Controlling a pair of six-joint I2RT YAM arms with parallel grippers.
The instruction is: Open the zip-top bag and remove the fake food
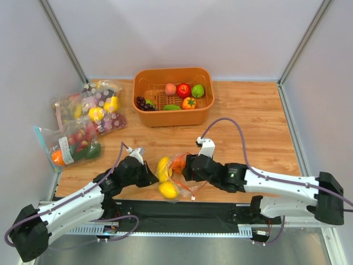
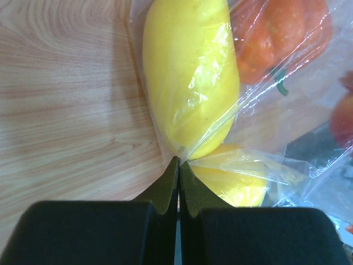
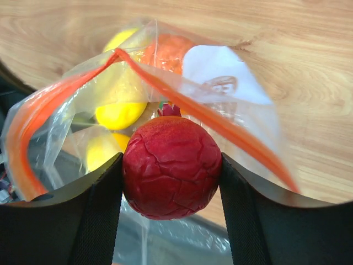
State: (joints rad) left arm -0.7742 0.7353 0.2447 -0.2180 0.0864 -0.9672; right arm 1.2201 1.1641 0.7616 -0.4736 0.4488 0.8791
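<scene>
top looks down; wrist views closely share bag (image 1: 177, 174)

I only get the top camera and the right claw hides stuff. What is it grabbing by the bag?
Observer: On the right wrist view, the right gripper squeezes a round dark red fruit with crackly skin between both fingers.
Operator: Is the bag open?
Observer: Yes. The orange-red zip strip of the zip-top bag is pulled apart into a wide loop just behind that fruit.
Operator: What's the left claw doing?
Observer: The left wrist view shows the left gripper shut, pinching a fold of the bag's plastic right beside a yellow fruit inside.
</scene>
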